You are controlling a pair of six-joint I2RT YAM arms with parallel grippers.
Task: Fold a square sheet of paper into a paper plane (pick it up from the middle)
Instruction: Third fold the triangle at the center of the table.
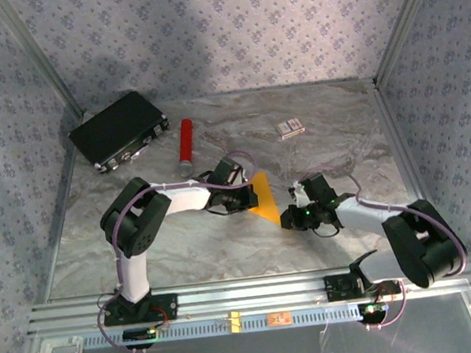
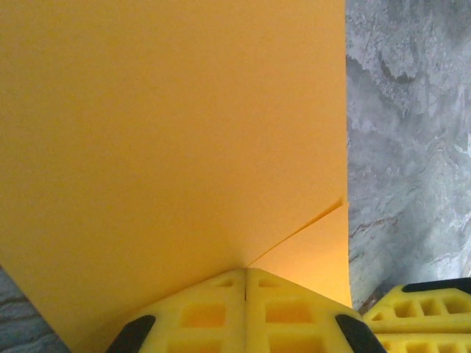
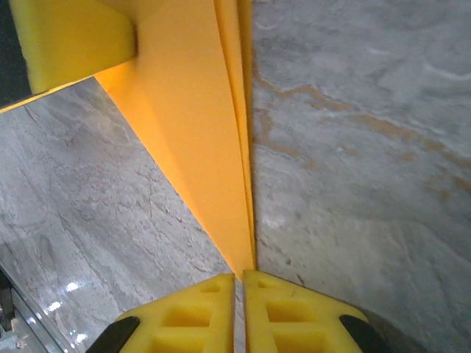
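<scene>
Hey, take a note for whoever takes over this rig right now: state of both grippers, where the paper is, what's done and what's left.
Left gripper: shut on the thin orange-yellow sheet of paper, pinching it where a folded flap meets the main panel.
Right gripper: jaws almost together at the paper's folded corner; whether it grips cannot be told.
Paper: mid-table between the two grippers, nearer than the red cylinder.
Done: paper folded into overlapping layers, triangular from above.
Left: probably more folds to reach a narrow dart.

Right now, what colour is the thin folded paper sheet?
The paper is plain orange-yellow; left wrist view shows it best.
</scene>
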